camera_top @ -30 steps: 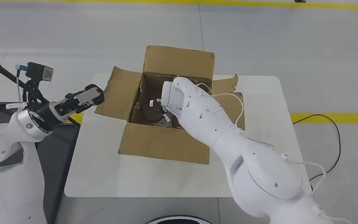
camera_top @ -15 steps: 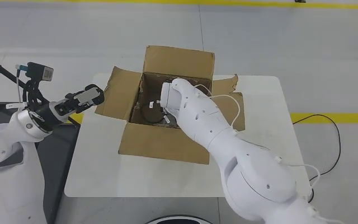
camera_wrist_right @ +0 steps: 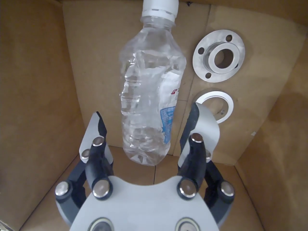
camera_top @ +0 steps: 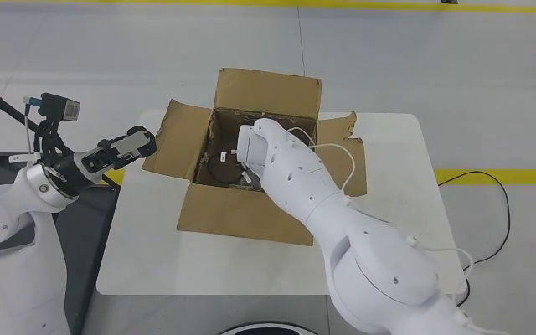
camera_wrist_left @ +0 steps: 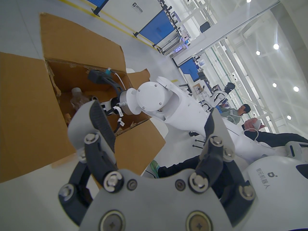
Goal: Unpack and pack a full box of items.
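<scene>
White table (camera_top: 151, 251) has open margin at 6 o'clock; box (camera_top: 243, 213) sits toward 12, flaps out. Inside, bottle (camera_wrist_right: 151, 85) lies flat, long axis and cap pointing away from right gripper (camera_wrist_right: 146, 111), whose spread fingers (camera_wrist_right: 207, 121) straddle its base. Spread left gripper (camera_wrist_left: 152, 109) hangs at 9 o'clock. Since earlier, right arm (camera_top: 301, 176) has edged toward 9.

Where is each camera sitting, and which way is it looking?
Top view: above the arms, looking down at the table and cardboard box; both arms show, the right arm inside the box.
Left wrist view: beside the box, looking across into it; the open left gripper shows, the right arm beyond.
Right wrist view: inside the box, facing its floor, water bottle, flange and ring; the open right gripper shows.
Shared: both wrist views show the water bottle.
</scene>
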Motion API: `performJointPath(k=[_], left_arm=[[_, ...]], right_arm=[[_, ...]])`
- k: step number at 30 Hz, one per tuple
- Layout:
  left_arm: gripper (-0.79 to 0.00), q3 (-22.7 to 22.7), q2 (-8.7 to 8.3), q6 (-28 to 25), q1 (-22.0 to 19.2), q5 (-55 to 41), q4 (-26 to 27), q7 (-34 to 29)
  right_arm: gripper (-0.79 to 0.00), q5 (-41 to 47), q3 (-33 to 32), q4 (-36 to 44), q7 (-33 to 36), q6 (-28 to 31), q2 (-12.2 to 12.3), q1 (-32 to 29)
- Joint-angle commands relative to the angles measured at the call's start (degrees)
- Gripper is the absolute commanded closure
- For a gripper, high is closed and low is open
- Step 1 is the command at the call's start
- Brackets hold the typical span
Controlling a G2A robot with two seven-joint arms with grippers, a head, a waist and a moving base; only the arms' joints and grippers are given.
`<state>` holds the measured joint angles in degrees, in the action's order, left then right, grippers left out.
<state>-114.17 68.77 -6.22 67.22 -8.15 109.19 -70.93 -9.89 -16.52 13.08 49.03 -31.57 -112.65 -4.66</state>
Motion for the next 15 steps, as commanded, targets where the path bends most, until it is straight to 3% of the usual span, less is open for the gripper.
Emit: performJointPath(k=[1, 6, 8, 10, 12, 14, 15], left_arm=[[-0.785, 0.0, 0.0, 0.0, 0.0, 0.0, 0.0, 0.0], [-0.785, 0.0, 0.0, 0.0, 0.0, 0.0, 0.0, 0.0], [-0.785, 0.0, 0.0, 0.0, 0.0, 0.0, 0.0, 0.0], [-0.785, 0.0, 0.0, 0.0, 0.0, 0.0, 0.0, 0.0], [-0.785, 0.0, 0.0, 0.0, 0.0, 0.0, 0.0, 0.0], [-0.785, 0.0, 0.0, 0.0, 0.0, 0.0, 0.0, 0.0], [-0.785, 0.0, 0.0, 0.0, 0.0, 0.0, 0.0, 0.0]], right_arm=[[-0.646, -0.54, 0.02, -0.37, 0.27, -0.07, -0.2, -0.26], [-0.634, -1.54, -0.15, -1.31, 1.12, -0.27, -0.74, -0.88], [-0.591, -2.04, -0.19, -1.61, 1.22, -0.39, -0.95, -1.02], [-0.394, -2.23, -0.4, -1.93, 1.16, -0.44, -1.12, -1.09], [-0.249, -2.27, -0.69, -2.23, 1.14, -0.46, -1.27, -1.09], [0.0, -2.14, -1.09, -2.47, 0.78, -0.35, -1.38, -1.08], [0.0, -2.05, -1.3, -2.63, 0.55, -0.17, -1.41, -1.09]])
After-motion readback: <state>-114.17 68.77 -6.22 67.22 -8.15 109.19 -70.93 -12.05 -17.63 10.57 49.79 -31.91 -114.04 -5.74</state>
